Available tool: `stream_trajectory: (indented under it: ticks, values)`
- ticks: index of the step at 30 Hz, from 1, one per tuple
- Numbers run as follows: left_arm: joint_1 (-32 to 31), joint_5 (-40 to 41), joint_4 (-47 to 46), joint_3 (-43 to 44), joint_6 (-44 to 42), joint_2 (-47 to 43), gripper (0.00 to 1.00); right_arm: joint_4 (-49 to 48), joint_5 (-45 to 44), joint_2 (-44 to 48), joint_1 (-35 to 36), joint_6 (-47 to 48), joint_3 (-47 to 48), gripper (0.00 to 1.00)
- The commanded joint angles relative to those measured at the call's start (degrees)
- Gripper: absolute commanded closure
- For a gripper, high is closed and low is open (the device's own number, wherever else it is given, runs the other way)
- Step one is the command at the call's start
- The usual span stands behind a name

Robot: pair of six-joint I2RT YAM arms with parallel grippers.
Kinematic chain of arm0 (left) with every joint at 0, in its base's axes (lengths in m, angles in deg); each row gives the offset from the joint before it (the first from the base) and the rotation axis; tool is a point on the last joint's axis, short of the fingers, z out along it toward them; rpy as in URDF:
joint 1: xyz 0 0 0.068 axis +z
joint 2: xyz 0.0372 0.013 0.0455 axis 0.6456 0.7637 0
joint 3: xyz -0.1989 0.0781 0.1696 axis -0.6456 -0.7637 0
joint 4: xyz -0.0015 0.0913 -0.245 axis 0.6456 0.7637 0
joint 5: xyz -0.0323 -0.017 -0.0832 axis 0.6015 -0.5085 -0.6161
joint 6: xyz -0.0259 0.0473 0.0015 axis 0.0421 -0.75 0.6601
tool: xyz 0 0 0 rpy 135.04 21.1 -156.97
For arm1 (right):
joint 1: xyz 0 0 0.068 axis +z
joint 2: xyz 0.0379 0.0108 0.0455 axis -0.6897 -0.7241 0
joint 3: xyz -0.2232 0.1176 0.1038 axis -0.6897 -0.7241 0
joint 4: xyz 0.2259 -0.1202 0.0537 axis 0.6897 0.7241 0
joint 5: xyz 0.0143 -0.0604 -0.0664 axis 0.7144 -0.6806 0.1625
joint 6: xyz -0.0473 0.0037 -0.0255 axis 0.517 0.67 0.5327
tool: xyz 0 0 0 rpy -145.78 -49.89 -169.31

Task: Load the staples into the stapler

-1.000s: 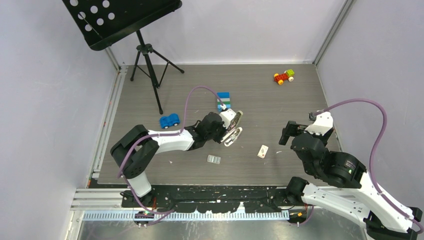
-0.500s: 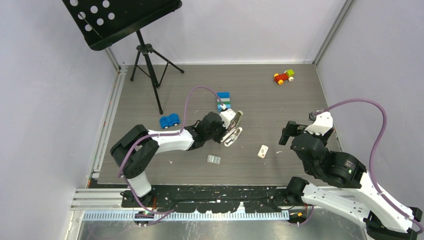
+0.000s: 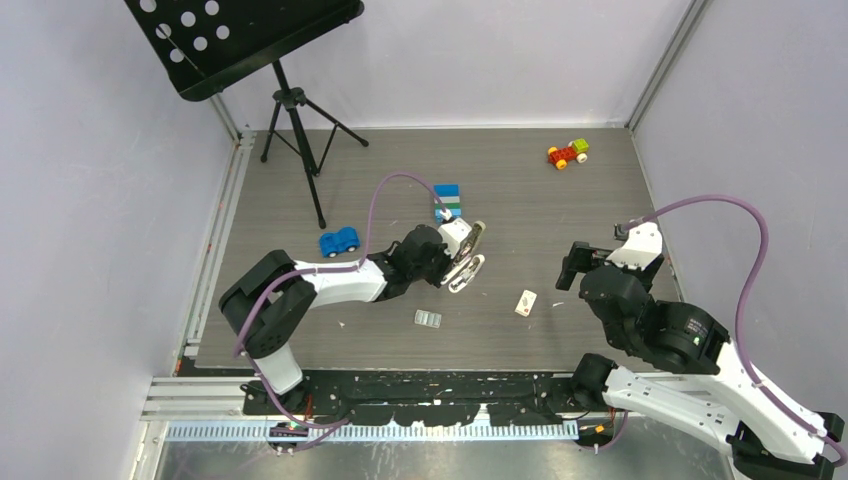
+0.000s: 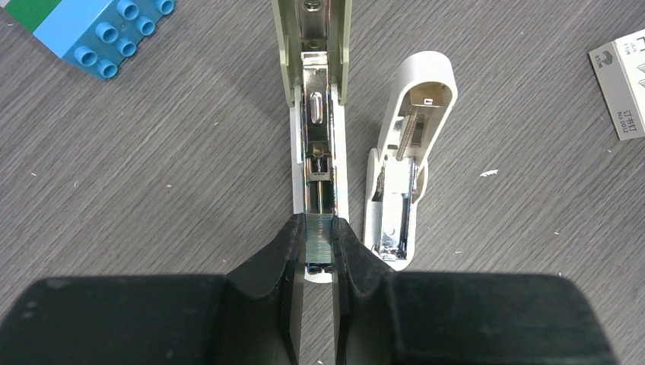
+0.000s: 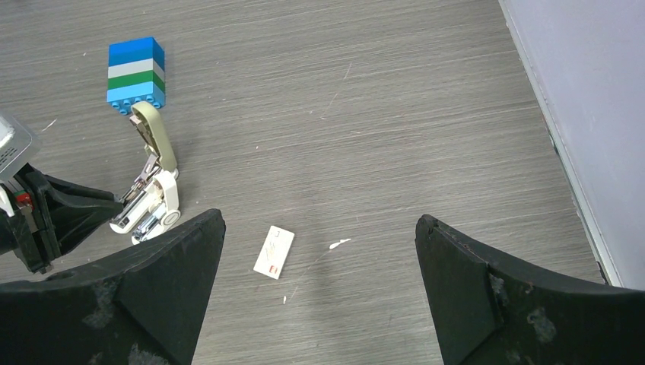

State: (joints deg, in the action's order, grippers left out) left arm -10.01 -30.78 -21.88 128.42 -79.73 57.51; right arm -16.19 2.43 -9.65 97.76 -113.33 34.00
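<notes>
The stapler (image 4: 317, 114) lies folded open on the table, its beige top (image 4: 312, 38) flipped away, its metal channel bare and a smaller white stapler (image 4: 411, 122) beside it. My left gripper (image 4: 319, 232) is shut on a silvery strip of staples (image 4: 319, 234), held at the near end of that channel. From above, the left gripper (image 3: 452, 262) sits against the stapler (image 3: 470, 258). Another grey strip of staples (image 3: 428, 318) lies loose nearer the arms. My right gripper (image 5: 319, 220) hovers open and holds nothing above the small white red-marked box (image 5: 274, 252).
A blue-green-white brick stack (image 3: 447, 200) stands just beyond the stapler. A blue toy car (image 3: 339, 241) is to the left and a red-yellow toy car (image 3: 567, 153) at the far right. A music stand's tripod (image 3: 296, 130) occupies the far left corner.
</notes>
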Motion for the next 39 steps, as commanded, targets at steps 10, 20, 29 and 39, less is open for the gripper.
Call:
stream_trajectory:
  ticks: [10, 20, 29, 39]
  values:
    - [0.13, 0.27, -3.80, -0.58, 0.03, -2.85, 0.99, -1.42, -0.48, -0.95, -0.19, 0.38, 0.31, 0.00]
    - [0.14, -0.88, -3.94, -0.58, 0.43, -2.36, 0.99, -1.47, -0.39, -1.30, -0.18, 0.43, 0.31, 0.00]
    - [0.16, -1.30, -4.07, -0.75, 0.65, -2.24, 1.00, -1.44, -0.22, -1.56, -0.19, 0.43, 0.31, 0.00]
    - [0.19, -0.19, -4.16, -1.10, 0.91, -3.12, 1.00, -1.45, -0.05, -1.92, -0.19, 0.44, 0.31, 0.00]
